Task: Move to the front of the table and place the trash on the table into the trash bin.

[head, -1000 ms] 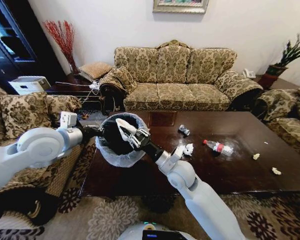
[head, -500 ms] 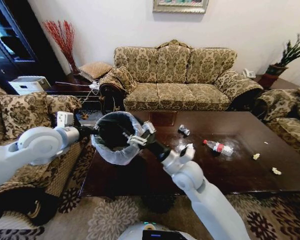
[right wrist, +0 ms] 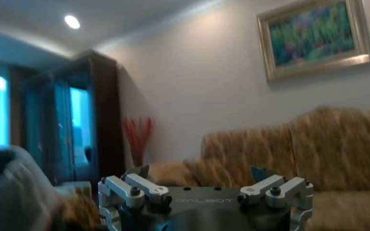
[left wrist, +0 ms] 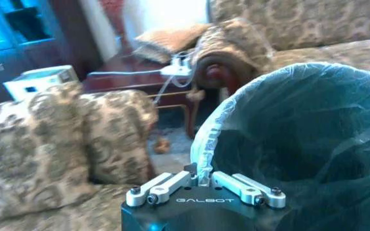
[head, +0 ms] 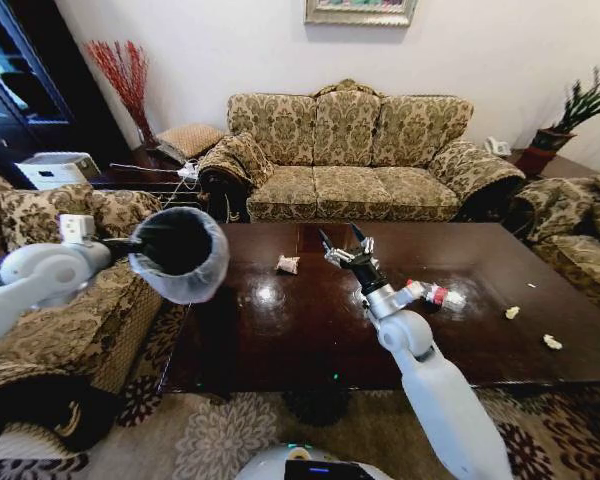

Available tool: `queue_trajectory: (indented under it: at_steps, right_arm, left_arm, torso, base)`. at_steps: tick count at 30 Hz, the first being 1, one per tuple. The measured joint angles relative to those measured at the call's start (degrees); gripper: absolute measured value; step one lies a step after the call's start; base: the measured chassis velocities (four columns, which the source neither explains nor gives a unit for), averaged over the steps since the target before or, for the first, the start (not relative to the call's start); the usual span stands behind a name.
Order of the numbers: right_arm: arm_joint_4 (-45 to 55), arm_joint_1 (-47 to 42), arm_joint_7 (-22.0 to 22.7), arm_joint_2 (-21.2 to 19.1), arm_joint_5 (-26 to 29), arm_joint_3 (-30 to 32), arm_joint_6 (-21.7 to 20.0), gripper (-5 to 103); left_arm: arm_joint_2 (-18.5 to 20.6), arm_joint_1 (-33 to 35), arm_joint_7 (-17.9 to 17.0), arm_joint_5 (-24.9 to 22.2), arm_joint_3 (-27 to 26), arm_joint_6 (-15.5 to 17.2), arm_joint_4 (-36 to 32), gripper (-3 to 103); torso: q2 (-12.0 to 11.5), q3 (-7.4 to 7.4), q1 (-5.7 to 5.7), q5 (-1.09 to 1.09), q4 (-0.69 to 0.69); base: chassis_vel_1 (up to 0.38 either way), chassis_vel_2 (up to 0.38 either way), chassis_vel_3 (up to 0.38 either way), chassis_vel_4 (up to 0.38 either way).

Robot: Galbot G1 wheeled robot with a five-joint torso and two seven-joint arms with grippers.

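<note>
My left gripper holds the trash bin tilted in the air, left of the table. In the left wrist view the left gripper is shut on the bag-lined rim of the trash bin. Above the table's middle, my right gripper points about level toward the sofa with its jaws open and nothing between them; the right wrist view shows the same open right gripper. Trash on the table: a crumpled paper wad, a red-labelled clear bottle and pale scraps toward the right.
A patterned sofa stands behind the table. An armchair sits at the left under my left arm, another seat at the right. Patterned carpet lies in front of the table.
The left arm has carried the bin leftward, off the table's corner. The right gripper has come out of the bin and swung right over the table. A paper wad now shows where the bin was.
</note>
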Motion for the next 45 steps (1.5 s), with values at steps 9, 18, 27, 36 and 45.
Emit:
queue_trajectory:
  at_steps: [9,18,27,36,45]
  right_arm:
    - [-22.91,10.16,0.95,9.03,-10.64,-5.19,5.55,100]
    - [-40.18,19.12,4.75,16.15,-12.64,-7.07,6.80,100]
    - [-51.54,24.09,5.91,16.28,-12.33,-6.20,2.67,96]
    - [-56.12,26.52,-0.30,16.16,-10.96,-6.40,1.43,71]
    - [-57.63,28.73,-2.09,16.11,-8.91,-7.83,-0.92,42]
  left_arm:
    - [-7.39,2.41,2.83,6.12,0.77,-0.32,-2.39,0]
    - [-4.57,2.22,3.54,5.64,-0.34,0.41,-7.96,0]
    - [-3.40,1.91,1.79,2.96,-0.72,1.14,-12.85,0]
    - [-2.73,1.34,1.52,1.22,-0.74,0.95,-13.13,0]
    - [-1.77,0.87,1.42,0.30,-1.18,0.76,-12.91,0]
  torso:
    - [0.00,0.01,-0.01,-0.07,0.04]
    - [0.00,0.01,0.00,0.00,0.02]
    - [0.00,0.00,0.00,-0.05,0.01]
    - [0.00,0.00,-0.01,-0.05,0.01]
    - [0.00,0.00,-0.01,-0.05,0.01]
  base:
    - [0.000,0.000,0.000,0.000]
    - [0.000,0.000,0.000,0.000]
    - [0.000,0.000,0.000,0.000]
    - [0.000,0.000,0.000,0.000]
    - [0.000,0.000,0.000,0.000]
